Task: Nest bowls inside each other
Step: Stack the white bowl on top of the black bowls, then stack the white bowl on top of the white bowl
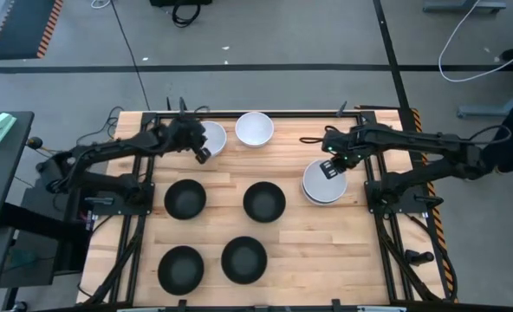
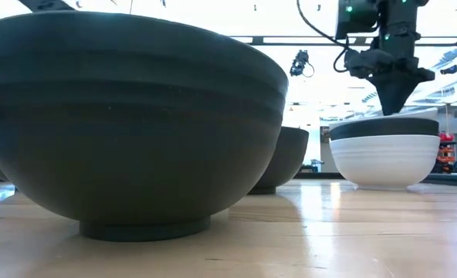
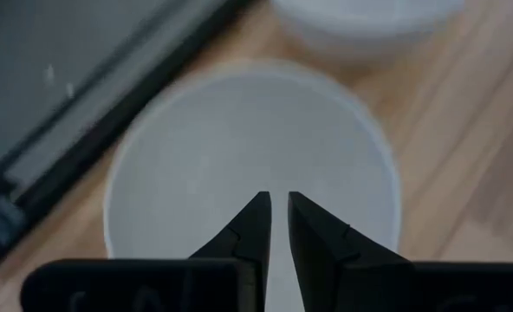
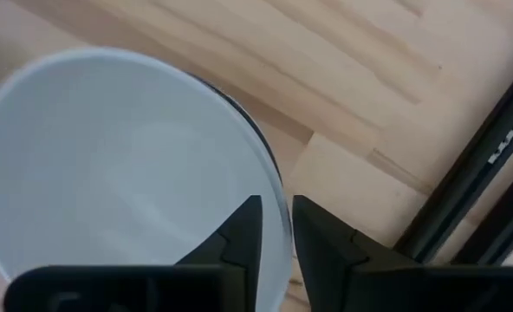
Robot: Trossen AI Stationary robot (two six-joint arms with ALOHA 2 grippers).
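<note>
Several bowls are on the wooden table. My left gripper (image 1: pixel 202 156) (image 3: pixel 279 204) hovers slanting down over a white bowl (image 1: pixel 215 137) (image 3: pixel 248 156) at the far left, with a narrow gap between its fingers and nothing in it. A second white bowl (image 1: pixel 255 129) stands beside it. At the right is a stack (image 1: pixel 324 186) of a white bowl (image 2: pixel 383 158), a black bowl (image 2: pixel 383 127) in it, and a white bowl (image 4: pixel 118 173) on top. My right gripper (image 1: pixel 329 170) (image 4: pixel 276 208) points down just above the rim of the top bowl, fingers slightly apart.
Several black bowls stand singly on their feet across the middle and near part of the table (image 1: pixel 185 199) (image 1: pixel 263 201) (image 1: pixel 180 267) (image 1: pixel 243 260). The nearest one (image 2: pixel 128 116) fills the low view. Black frame rails (image 4: pixel 473 191) (image 3: pixel 109 87) run along the table's edges. Bare wood (image 1: pixel 343 251) lies at the near right.
</note>
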